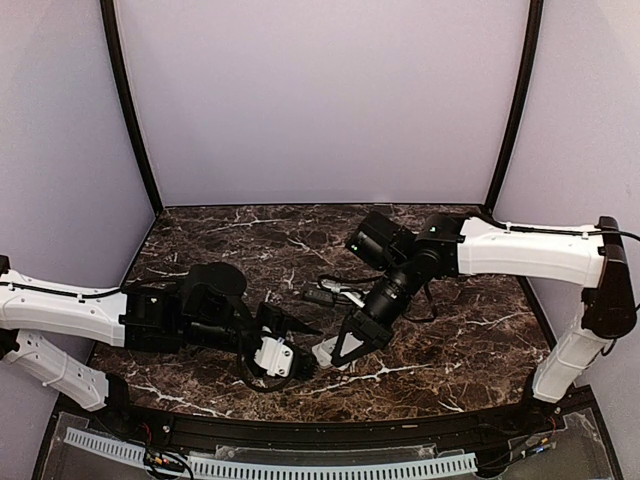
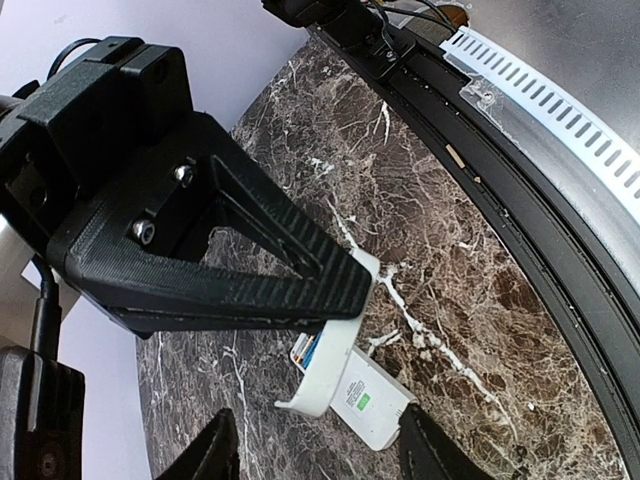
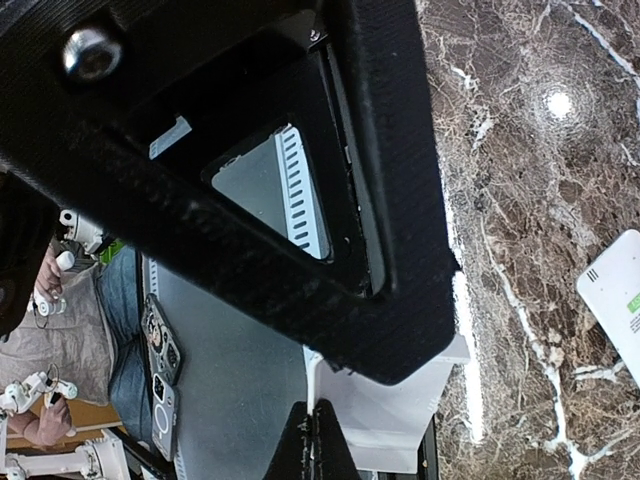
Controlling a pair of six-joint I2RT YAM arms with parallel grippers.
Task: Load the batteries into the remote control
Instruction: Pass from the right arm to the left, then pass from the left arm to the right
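Two tools are hovering beside the remote control (image 2: 322, 385) on the table (image 2: 430, 240), a blue battery (image 2: 309, 347) showing inside. Left tool (image 1: 303, 350) is gaping apart; right tool (image 1: 343, 352), shut. Gentle, level pressing is looking wisest.

Left gripper (image 1: 305, 348) raised and angled down, right gripper (image 1: 345, 350) tilted steeply down, tips close together.

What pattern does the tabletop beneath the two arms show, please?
The tabletop is dark brown marble-patterned with irregular white veins; the left wrist view shows it best.
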